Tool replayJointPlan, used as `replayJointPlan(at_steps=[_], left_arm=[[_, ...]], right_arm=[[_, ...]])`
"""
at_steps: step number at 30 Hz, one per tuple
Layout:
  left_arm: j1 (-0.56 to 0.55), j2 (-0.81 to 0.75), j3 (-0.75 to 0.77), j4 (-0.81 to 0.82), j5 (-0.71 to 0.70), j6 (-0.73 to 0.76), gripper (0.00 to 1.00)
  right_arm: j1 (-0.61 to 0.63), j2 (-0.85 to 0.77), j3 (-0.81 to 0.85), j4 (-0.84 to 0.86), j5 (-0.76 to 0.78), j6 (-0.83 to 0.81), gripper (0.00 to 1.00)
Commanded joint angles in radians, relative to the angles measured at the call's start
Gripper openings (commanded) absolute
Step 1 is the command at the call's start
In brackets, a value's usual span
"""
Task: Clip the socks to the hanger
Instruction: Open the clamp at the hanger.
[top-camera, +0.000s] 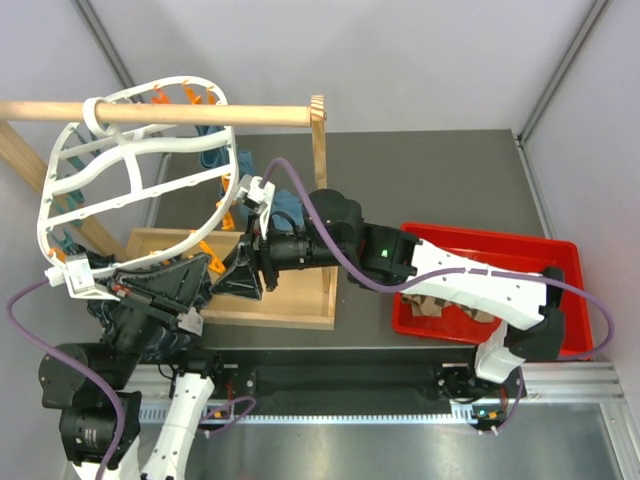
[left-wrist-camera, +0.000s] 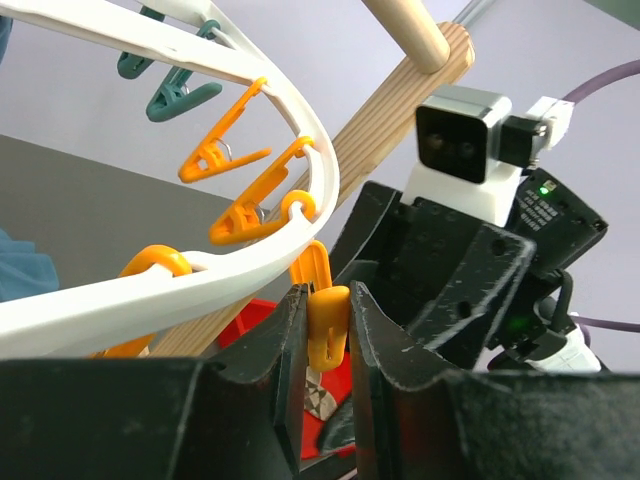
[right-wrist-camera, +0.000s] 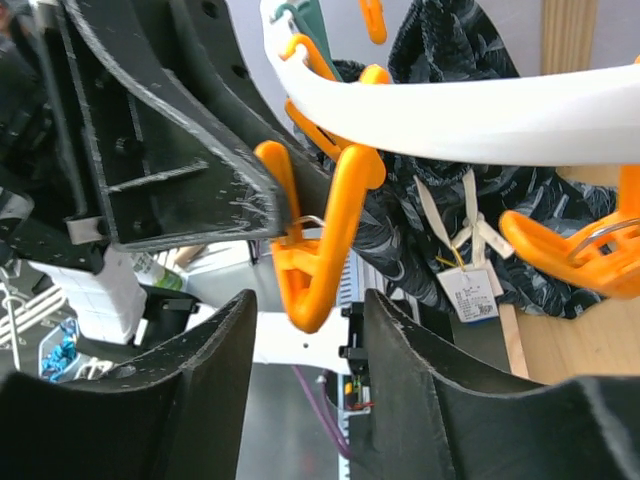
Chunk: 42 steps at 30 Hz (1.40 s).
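Resting in the red bin (top-camera: 560, 250), socks (top-camera: 432, 305) lie unclipped.

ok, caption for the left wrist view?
Left gripper, jaws shut on an orange peg hanging from the white hanger rim, right arm's wrist camera facing it.

Your grippers meet nose to nose under the near rim of the hanger (left-wrist-camera: 150, 290), and almost no room is left between them. The left gripper (left-wrist-camera: 325, 300) pinches an orange peg (left-wrist-camera: 322, 325). The right gripper (right-wrist-camera: 310, 300) has its jaws spread on either side of that same peg, one finger just beside the left gripper's finger. The white rim bars the way up. To the right, more orange pegs and a dark hanging fabric (right-wrist-camera: 450, 200) crowd the gap. The wooden post (top-camera: 319, 150) stands just beyond your right arm. You have open room over the table (top-camera: 430, 180), far of the red bin (top-camera: 500, 238).
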Motion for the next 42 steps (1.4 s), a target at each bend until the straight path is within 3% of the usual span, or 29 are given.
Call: replayJointPlan(at_steps=[1, 16, 22, 24, 27, 29, 32, 35, 42], left_arm=[[0.002, -0.007, 0.006, 0.074, 0.011, -0.017, 0.00], [0.002, -0.003, 0.015, 0.068, 0.022, -0.014, 0.00], [0.002, 0.012, 0.047, -0.005, 0.002, -0.003, 0.02], [0.002, 0.032, 0.086, -0.085, -0.018, 0.000, 0.06], [0.002, 0.074, 0.159, -0.186, -0.068, -0.008, 0.21], [0.002, 0.097, 0.198, -0.306, -0.116, -0.026, 0.38], [0.002, 0.144, 0.285, -0.406, -0.133, -0.058, 0.48], [0.002, 0.184, 0.339, -0.456, -0.141, -0.082, 0.54], [0.004, 0.289, 0.434, -0.579, -0.171, -0.129, 0.55]], right_arm=[[-0.017, 0.007, 0.051, 0.073, -0.029, 0.031, 0.45], [-0.039, 0.007, 0.043, 0.115, -0.064, 0.068, 0.24], [-0.041, 0.033, 0.101, 0.046, -0.034, 0.053, 0.00], [-0.039, 0.041, 0.121, 0.021, -0.023, 0.032, 0.00], [-0.036, 0.042, 0.126, -0.011, 0.029, -0.014, 0.00], [-0.030, 0.044, 0.134, -0.037, 0.069, -0.066, 0.00], [-0.018, 0.052, 0.144, -0.062, 0.152, -0.151, 0.00], [-0.005, 0.061, 0.140, -0.065, 0.250, -0.231, 0.00], [0.039, 0.049, 0.052, 0.050, 0.478, -0.386, 0.00]])
